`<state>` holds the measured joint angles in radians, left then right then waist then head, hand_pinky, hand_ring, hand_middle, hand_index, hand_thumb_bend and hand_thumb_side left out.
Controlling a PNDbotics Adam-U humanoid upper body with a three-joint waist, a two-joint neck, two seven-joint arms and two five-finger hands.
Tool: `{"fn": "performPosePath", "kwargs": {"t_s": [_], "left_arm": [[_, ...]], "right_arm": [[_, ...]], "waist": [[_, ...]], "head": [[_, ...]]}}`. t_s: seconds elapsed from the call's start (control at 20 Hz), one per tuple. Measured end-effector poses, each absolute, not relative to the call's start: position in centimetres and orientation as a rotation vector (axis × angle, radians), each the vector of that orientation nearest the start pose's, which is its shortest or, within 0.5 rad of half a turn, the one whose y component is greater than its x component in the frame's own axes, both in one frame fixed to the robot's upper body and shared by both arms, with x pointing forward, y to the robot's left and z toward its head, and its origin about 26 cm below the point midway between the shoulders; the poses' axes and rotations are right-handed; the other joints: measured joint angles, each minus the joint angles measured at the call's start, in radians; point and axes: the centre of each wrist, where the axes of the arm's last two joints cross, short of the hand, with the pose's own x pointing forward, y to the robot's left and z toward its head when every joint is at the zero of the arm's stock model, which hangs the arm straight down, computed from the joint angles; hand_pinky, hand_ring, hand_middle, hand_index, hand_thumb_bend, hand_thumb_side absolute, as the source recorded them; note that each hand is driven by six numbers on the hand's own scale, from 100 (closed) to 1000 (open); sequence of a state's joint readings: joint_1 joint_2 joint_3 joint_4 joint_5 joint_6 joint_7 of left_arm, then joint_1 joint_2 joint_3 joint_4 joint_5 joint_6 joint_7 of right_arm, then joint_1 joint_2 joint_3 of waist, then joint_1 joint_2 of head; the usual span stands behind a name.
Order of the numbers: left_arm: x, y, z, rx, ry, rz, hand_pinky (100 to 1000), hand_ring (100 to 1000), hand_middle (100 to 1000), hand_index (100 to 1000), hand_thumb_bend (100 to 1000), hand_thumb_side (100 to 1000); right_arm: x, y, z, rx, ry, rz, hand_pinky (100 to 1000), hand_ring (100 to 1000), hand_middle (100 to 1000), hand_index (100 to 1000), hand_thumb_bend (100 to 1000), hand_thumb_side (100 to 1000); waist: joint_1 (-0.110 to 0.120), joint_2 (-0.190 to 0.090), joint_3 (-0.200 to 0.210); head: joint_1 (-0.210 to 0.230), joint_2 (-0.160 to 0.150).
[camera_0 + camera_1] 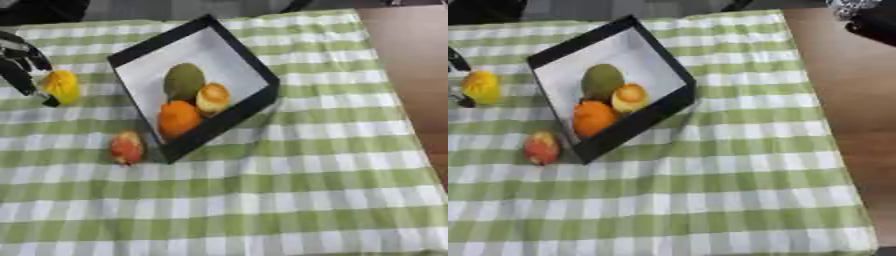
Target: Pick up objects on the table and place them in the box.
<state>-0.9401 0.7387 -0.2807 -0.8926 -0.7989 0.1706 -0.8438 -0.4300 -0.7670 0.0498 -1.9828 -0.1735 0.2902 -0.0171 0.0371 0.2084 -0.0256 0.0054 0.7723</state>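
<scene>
A black box point(254, 62) with a white inside sits tilted on the checked cloth at the upper middle. In it lie a green fruit point(184, 80), an orange point(178, 118) and a smaller yellow-orange fruit point(213, 97). A red and yellow fruit point(127, 148) lies on the cloth just left of the box's near corner. At the far left edge my left hand point(19, 67) has its dark fingers spread open at a yellow fruit point(62, 86), with a fingertip under it. A black and silver part of my right hand point(870, 21) shows in the top right corner of the right eye view.
The green and white checked cloth point(289, 200) covers the table. Bare brown tabletop point(842, 100) runs along the right side beyond the cloth's edge. Dark shapes stand past the far edge.
</scene>
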Motion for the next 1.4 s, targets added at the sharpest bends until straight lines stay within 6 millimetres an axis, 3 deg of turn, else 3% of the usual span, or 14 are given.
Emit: {"fn": "performPosePath", "kwargs": {"t_s": [0.4,0.6,0.65,0.75,1.0,1.25,1.4], "left_arm": [[46.3,37.8,21.7,0.815,-0.696,-1.276,852,861,808,829,475,223],[46.4,37.5,21.2,0.833,-0.728,-1.248,822,826,774,750,386,153],[46.5,37.4,21.0,0.839,-0.733,-1.242,802,798,746,698,316,109],[46.6,37.3,20.9,0.847,-0.742,-1.234,793,785,726,645,270,100],[46.7,36.9,21.0,0.870,-0.761,-1.227,776,765,687,557,259,100],[46.5,35.0,23.2,0.895,-0.855,-1.267,769,755,673,540,241,100],[45.8,32.8,27.0,0.927,-0.966,-1.321,764,750,667,539,222,100]], "right_arm": [[30.1,-29.7,27.5,-0.389,-2.014,0.641,893,740,688,780,119,392],[30.1,-29.7,27.5,-0.389,-2.013,0.640,893,740,688,779,119,393],[30.1,-29.7,27.5,-0.389,-2.013,0.640,893,740,688,779,120,393],[30.1,-29.7,27.4,-0.389,-2.013,0.639,893,740,688,779,118,394],[30.1,-29.7,27.4,-0.390,-2.012,0.638,893,740,688,779,119,393],[30.1,-29.7,27.4,-0.386,-2.009,0.636,893,740,686,780,127,389],[30.1,-29.7,27.4,-0.386,-2.010,0.636,893,740,686,779,129,388]], "waist": [[0.000,0.005,0.000],[0.000,0.005,0.000],[0.000,0.005,0.000],[0.000,0.005,0.000],[0.000,0.005,0.000],[0.000,0.005,0.000],[0.000,0.005,0.002]], "head": [[0.001,0.000],[0.002,0.000],[0.002,0.000],[0.002,0.000],[0.001,0.000],[0.000,0.000],[-0.001,0.000]]}}
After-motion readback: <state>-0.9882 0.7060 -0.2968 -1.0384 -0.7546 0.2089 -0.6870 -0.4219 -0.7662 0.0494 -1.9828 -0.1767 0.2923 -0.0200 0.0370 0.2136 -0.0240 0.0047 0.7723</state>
